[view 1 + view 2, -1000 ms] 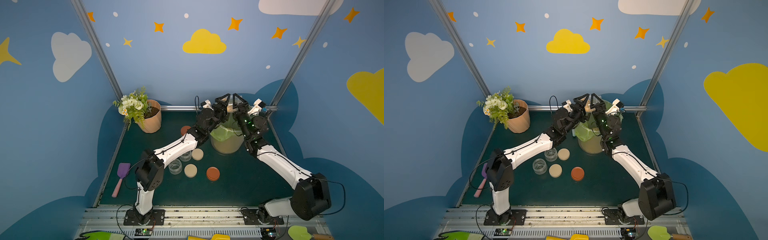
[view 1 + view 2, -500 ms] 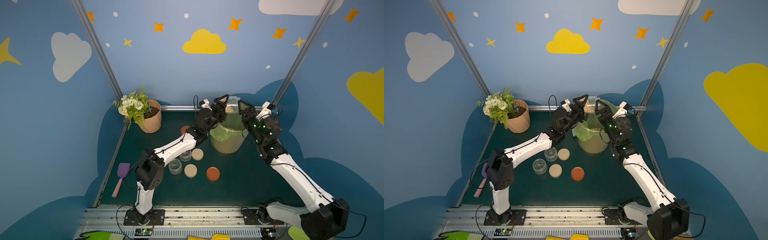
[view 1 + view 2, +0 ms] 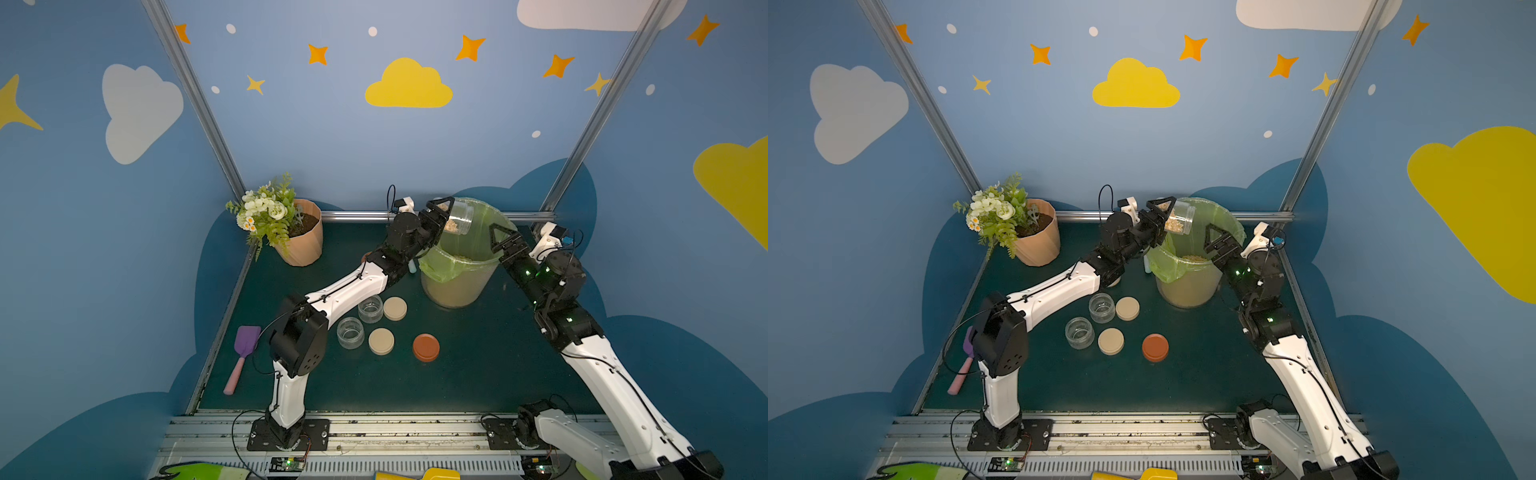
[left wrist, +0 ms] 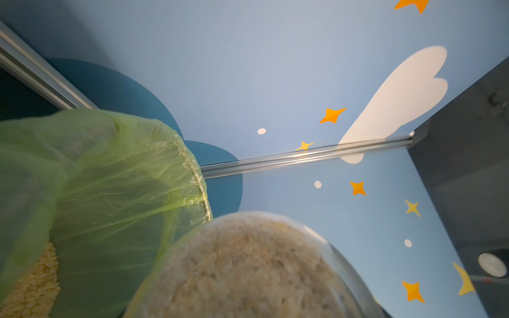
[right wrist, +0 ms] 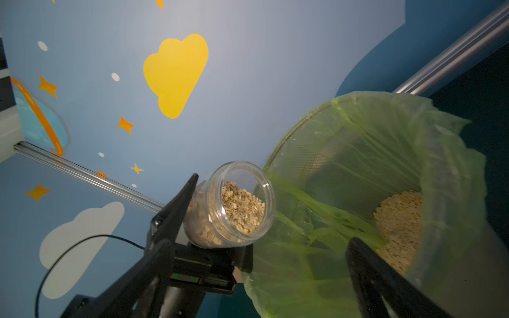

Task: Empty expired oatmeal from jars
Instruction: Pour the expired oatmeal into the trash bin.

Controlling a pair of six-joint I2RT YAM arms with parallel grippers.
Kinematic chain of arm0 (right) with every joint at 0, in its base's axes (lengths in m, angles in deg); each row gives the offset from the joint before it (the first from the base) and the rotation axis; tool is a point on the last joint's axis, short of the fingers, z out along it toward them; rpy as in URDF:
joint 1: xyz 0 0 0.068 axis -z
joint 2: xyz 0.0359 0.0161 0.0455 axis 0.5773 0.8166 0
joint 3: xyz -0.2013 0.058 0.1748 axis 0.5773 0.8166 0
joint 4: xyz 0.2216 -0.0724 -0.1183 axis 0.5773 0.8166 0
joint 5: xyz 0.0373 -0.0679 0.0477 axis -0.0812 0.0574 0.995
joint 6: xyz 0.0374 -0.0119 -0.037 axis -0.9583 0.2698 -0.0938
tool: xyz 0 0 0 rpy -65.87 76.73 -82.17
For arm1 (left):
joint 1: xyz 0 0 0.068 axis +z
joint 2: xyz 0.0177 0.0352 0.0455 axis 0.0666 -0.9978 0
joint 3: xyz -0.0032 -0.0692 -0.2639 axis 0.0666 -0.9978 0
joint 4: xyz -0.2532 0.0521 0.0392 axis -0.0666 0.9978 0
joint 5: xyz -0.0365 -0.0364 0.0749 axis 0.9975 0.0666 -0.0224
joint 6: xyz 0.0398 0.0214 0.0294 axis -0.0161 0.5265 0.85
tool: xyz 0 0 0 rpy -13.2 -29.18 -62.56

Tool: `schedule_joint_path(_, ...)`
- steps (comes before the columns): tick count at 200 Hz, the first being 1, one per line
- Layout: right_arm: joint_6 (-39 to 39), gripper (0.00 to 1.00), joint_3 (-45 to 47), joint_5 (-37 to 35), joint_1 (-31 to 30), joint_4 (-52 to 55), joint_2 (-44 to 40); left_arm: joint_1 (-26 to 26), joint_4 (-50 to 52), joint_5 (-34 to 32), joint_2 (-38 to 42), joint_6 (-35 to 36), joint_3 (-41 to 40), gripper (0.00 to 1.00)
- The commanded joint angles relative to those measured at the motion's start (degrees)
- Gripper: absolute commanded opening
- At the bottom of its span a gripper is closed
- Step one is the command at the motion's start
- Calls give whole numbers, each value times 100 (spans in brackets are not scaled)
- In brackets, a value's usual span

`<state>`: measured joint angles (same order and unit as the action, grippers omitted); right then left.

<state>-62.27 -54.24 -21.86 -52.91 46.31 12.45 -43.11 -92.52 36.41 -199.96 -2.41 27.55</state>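
Up at the far end of a dark green counter (image 3: 457, 374), the left gripper (image 3: 444, 216) is clamped around the base end of a small clear cylindrical jar (image 3: 460, 217) with no lid on it. The jar lies on its side, its long axis close to level, and its open mouth points away from the left arm, out over a round beige bin (image 3: 457, 291) lined with a thin green plastic bag (image 3: 490, 216). It hangs above the bin's rim on the side nearer the left arm. From the right wrist view the mouth of the jar (image 5: 237, 203) faces the camera, and pale tan flaky oatmeal (image 5: 242, 209) lies heaped along its lower wall and base end. More oatmeal (image 5: 399, 228) sits at the bottom of the bin. The right gripper (image 3: 505, 241) is at the opposite side of the bin, close to the rim, with its jaws spread apart and nothing between them. Nearer the robot, two empty clear jars (image 3: 370, 308) (image 3: 350, 332) stand upright on the counter, with two round beige lids (image 3: 395, 308) (image 3: 381, 340) and one rust-red lid (image 3: 426, 347) lying flat just beside them. A ribbed peach flowerpot (image 3: 305, 245) with white flowers stands in the far left corner, and a purple spatula with a pink handle (image 3: 243, 357) lies along the left edge.
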Motion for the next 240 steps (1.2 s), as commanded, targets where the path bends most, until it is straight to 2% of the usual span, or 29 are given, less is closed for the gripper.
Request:
schedule_joint_path(1,495,98,2,39,119,807,-475,103,469,340,78,1256,477,23)
schedule_joint_path(21,706,98,10,88,271,1422,-722,106,1236,463,6,2097,860,23)
schedule_joint_path(53,820,98,270,206,429,1762,-1087,125,1483,432,-149,2619,999,21)
schedule_joint_path(72,921,98,302,241,514,1971,-1205,106,1849,435,-357,3071,1361,20)
schedule_joint_path(101,1118,98,256,419,660,2326,-1183,2,2993,511,-905,4272,2576,15)
schedule_joint_path(131,1146,97,376,657,874,2370,-1249,-141,4175,280,-1490,5287,3837,13)
schedule_joint_path(184,1151,97,634,1173,1284,2415,-1260,-331,4574,-104,-2005,6462,4725,13)
schedule_joint_path(203,1175,98,698,1265,1400,2361,-1303,-362,4833,-136,-2338,7036,5359,13)
schedule_joint_path(224,1231,98,633,1322,1556,2400,-1312,-360,5229,-666,-2711,7469,6232,11)
schedule_joint_path(232,1222,97,635,1377,1587,2337,-1313,-394,5094,-320,-2762,7354,6232,13)
schedule_joint_path(240,1185,97,651,1467,1602,2224,-1297,-531,5122,-104,-2824,7662,6252,15)
